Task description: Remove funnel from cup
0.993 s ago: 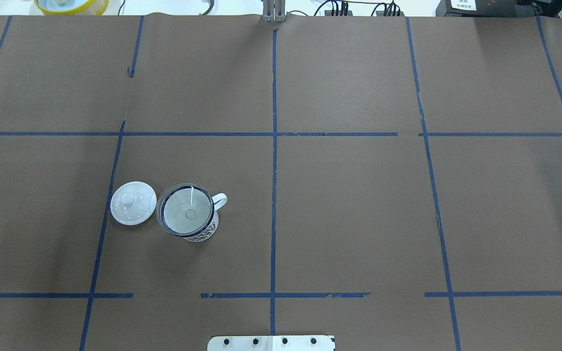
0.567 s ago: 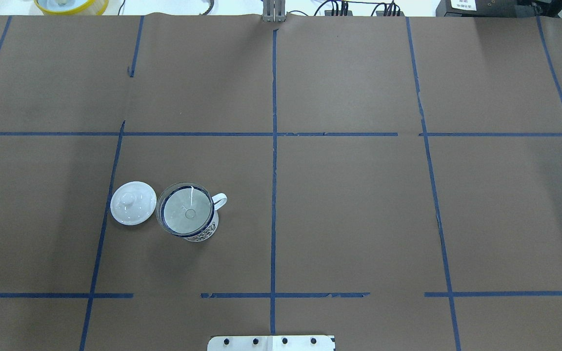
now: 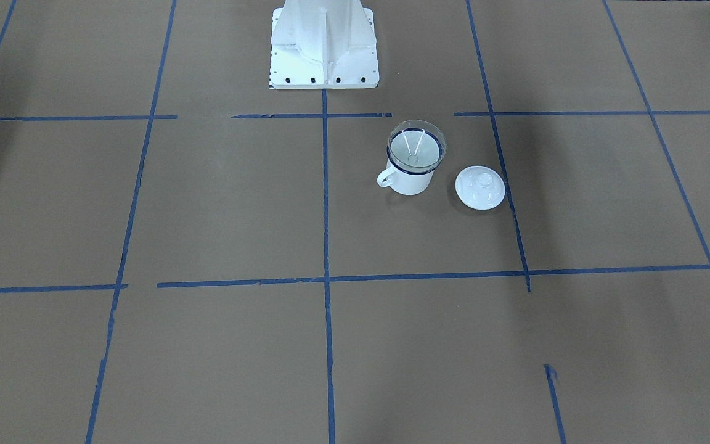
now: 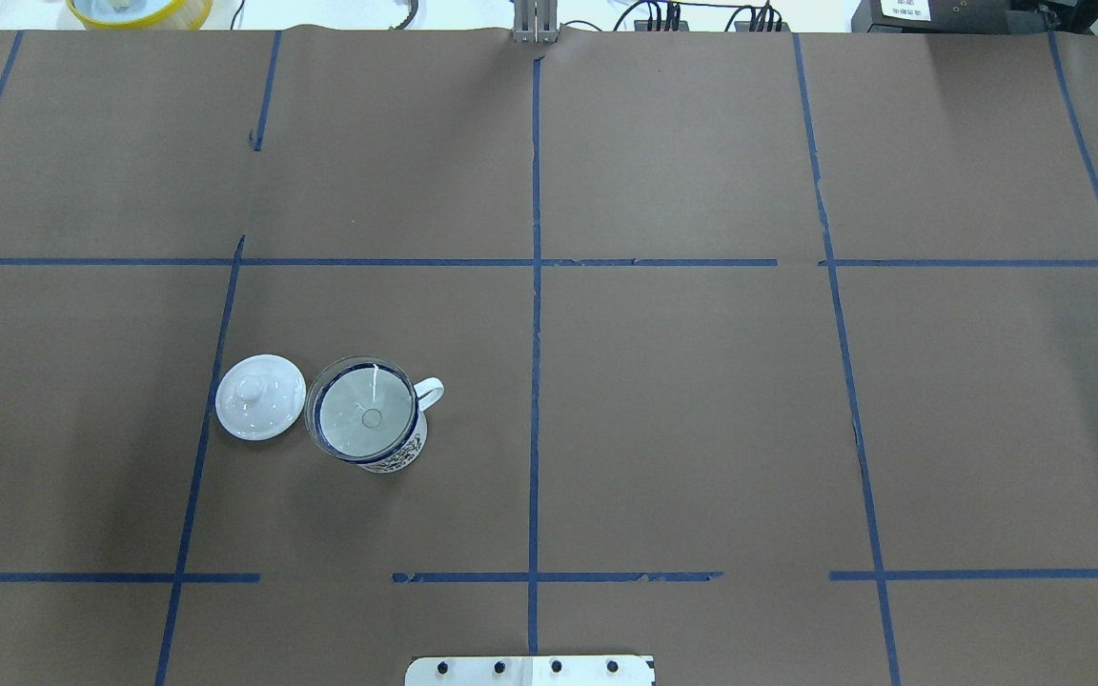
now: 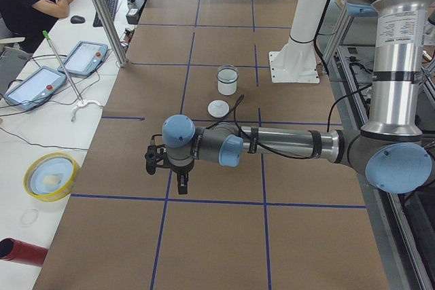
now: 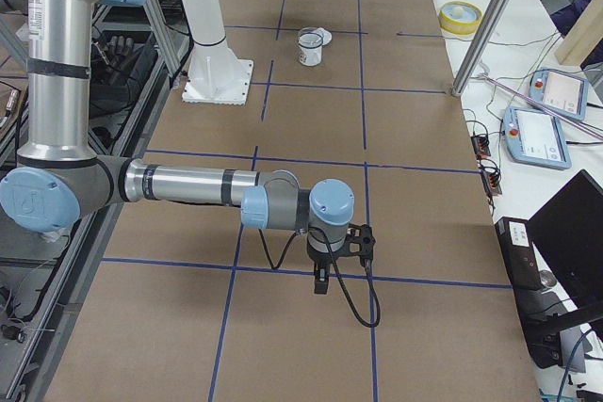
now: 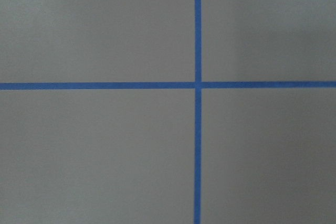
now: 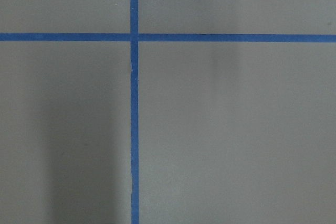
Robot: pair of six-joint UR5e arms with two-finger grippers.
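In the overhead view, the white base plate [image 4: 530, 670] is showing at the bottom edge of the frame, on the brown-papered table [image 4: 701, 400] crossed by blue tape lines [image 4: 536, 333]. Farther in, at the lower left, the cup [image 4: 398, 455] is standing upright with its handle pointing to the upper right. The funnel [image 4: 363, 412] is sitting in its mouth, clear rim on the dark blue rim and spout down inside. Just left of the cup, the white knobbed lid [image 4: 260, 397] is lying flat; the front-facing view shows a narrow strip of table between them.

Against the earlier overhead pictures, cup, funnel and lid are staying exactly where they were, and no arm is entering that view.

In the left side view, the left gripper [image 5: 182, 183] is hanging fingers-down over the table at the lower middle, well apart from the cup farther up the frame. In the right side view, the right gripper [image 6: 322, 281] is hanging likewise. Whether either pair of fingers is spread or pressed together cannot be told.
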